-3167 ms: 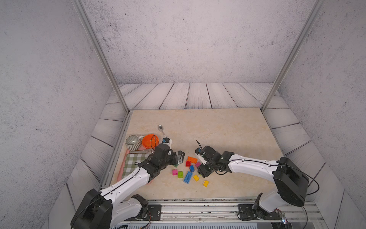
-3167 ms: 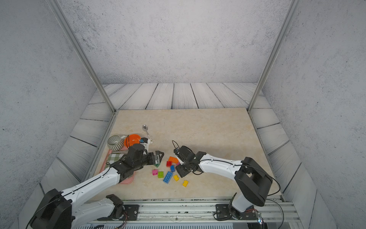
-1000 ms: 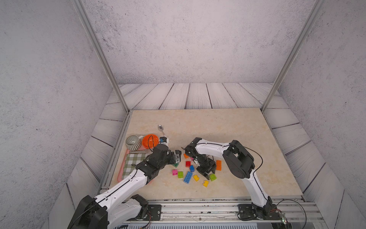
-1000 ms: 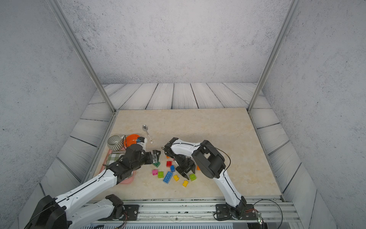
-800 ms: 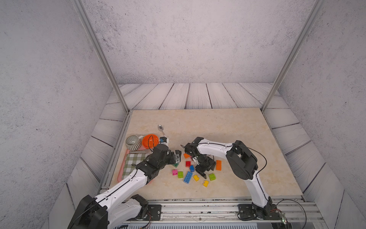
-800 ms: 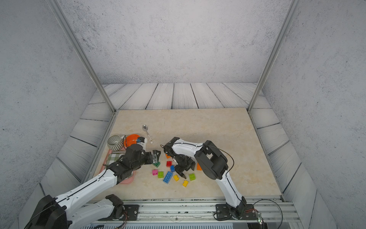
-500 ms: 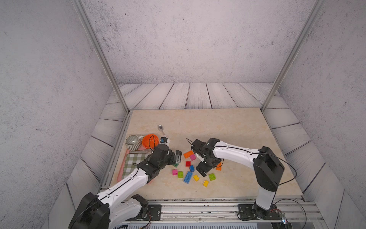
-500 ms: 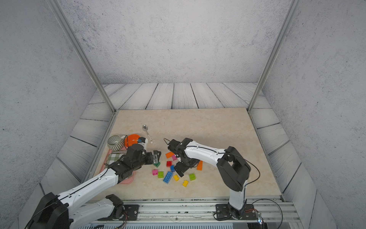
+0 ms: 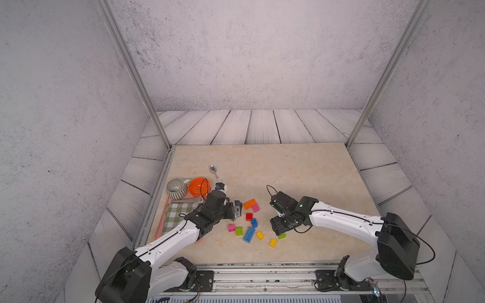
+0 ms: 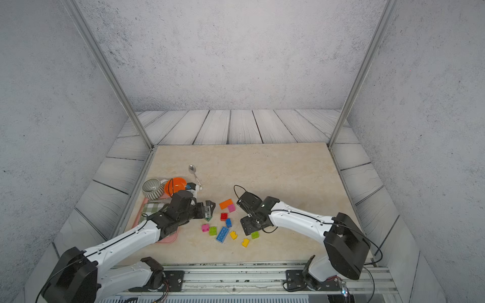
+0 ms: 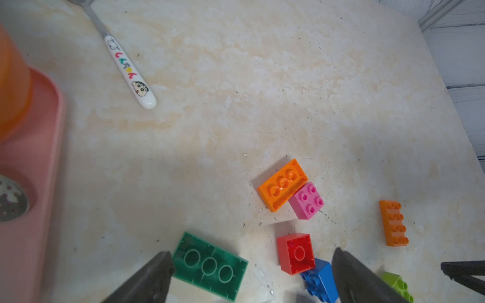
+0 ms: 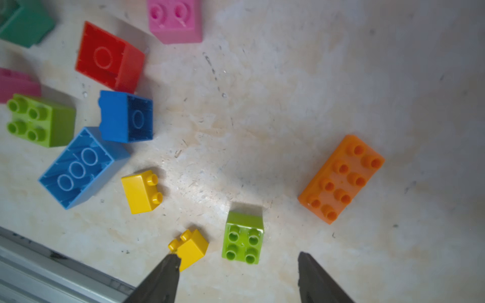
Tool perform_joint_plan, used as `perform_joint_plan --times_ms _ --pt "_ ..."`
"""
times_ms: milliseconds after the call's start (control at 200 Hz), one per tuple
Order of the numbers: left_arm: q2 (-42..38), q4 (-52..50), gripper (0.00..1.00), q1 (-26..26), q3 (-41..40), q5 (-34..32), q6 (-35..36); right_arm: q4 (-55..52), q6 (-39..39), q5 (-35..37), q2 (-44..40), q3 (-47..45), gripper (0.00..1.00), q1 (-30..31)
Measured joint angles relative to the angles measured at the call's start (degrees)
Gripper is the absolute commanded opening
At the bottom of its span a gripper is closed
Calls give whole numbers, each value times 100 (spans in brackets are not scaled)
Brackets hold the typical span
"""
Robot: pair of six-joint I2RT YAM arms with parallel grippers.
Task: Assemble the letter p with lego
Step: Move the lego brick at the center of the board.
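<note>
The lego bricks lie loose on the beige table. In both top views I see an orange long brick (image 9: pixel 249 203) touching a pink one (image 9: pixel 255 208), a red one (image 9: pixel 249 216), a blue long one (image 9: pixel 249 234) and yellow ones (image 10: pixel 233 234). My left gripper (image 11: pixel 252 278) is open low over the table, with a green long brick (image 11: pixel 210 265) and the red brick (image 11: pixel 296 253) between its fingers, studs down. My right gripper (image 12: pixel 240 278) is open too. A lime brick (image 12: pixel 242 237) lies just ahead of its gap and a yellow brick (image 12: pixel 189 248) lies at one fingertip. A second orange brick (image 12: pixel 341 178) lies off to the side.
A spoon (image 9: pixel 214 171) lies behind the bricks. An orange bowl (image 9: pixel 199 186), a striped bowl (image 9: pixel 175 187) and a checked cloth sit on a pink tray (image 11: pixel 31 183) at the left edge. The metal rail (image 12: pixel 39 275) runs along the table's front.
My right arm has swung its elbow out to the right and stretched low, while its gripper stayed over the right side of the brick pile. The left arm has hardly moved.
</note>
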Motion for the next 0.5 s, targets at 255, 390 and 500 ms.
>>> perform_joint_plan --times_ms 255,390,500 --pt "24 -4 99 0 9 22 7 116 162 66 597 -129 60 138" --pt "24 -4 99 0 11 22 20 61 157 157 896 -52 56 216" --pt "24 -4 99 0 11 20 22 0 146 236 1132 55 47 251"
